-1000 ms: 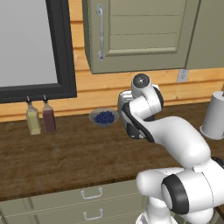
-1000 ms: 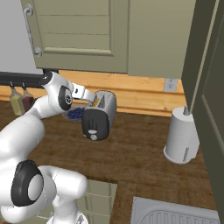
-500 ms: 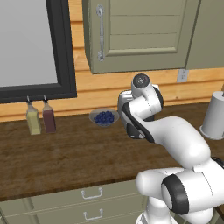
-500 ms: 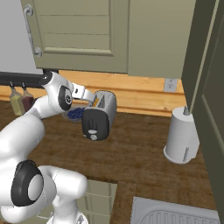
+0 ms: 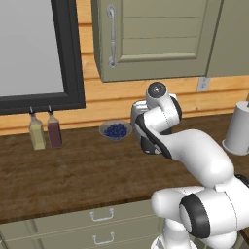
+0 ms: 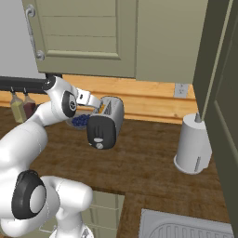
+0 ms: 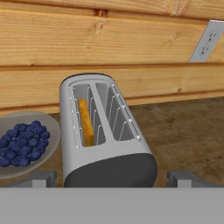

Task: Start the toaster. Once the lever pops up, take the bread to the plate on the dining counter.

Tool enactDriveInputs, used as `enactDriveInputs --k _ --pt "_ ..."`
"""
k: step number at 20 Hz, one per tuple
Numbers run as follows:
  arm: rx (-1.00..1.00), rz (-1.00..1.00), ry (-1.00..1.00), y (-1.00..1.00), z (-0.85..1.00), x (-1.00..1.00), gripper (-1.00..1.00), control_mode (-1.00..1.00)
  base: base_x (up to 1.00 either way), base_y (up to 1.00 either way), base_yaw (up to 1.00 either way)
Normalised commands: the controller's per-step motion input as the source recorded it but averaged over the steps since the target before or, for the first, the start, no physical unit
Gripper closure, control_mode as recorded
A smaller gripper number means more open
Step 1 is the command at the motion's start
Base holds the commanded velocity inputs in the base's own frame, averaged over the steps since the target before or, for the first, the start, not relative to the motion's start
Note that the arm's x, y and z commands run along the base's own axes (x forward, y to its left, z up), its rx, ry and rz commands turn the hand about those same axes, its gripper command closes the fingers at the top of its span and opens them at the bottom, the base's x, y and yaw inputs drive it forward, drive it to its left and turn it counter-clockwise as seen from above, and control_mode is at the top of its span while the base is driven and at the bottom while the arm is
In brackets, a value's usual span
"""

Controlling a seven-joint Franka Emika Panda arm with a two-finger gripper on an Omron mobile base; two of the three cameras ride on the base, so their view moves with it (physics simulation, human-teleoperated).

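Bread mostly sunk in toaster slot

The toaster is silver-grey with a dark end panel; in the right base view that panel carries a small pale knob. The bread in its slot is golden orange. Just beside the jaws, the bowl is grey and holds deep blue berries. The table is dark brown wood grain. The wall beyond the jaws is honey-coloured planks. The cupboards are green-grey.
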Motion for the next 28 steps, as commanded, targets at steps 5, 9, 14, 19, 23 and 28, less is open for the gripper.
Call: enactDriveInputs --k 5,9,14,19,23,28 --pt "0.00 0.00 0.00 0.00 0.00 0.00 -1.00 -1.00 0.00 0.00 0.00" --pt "0.00 0.00 0.00 0.00 0.00 0.00 -1.00 -1.00 0.00 0.00 0.00" --pt "0.00 0.00 0.00 0.00 0.00 0.00 -1.00 -1.00 0.00 0.00 0.00" --pt "0.00 0.00 0.00 0.00 0.00 0.00 -1.00 -1.00 0.00 0.00 0.00" --pt "0.00 0.00 0.00 0.00 0.00 0.00 -1.00 -1.00 0.00 0.00 0.00" --pt "0.00 0.00 0.00 0.00 0.00 0.00 -1.00 -1.00 0.00 0.00 0.00"
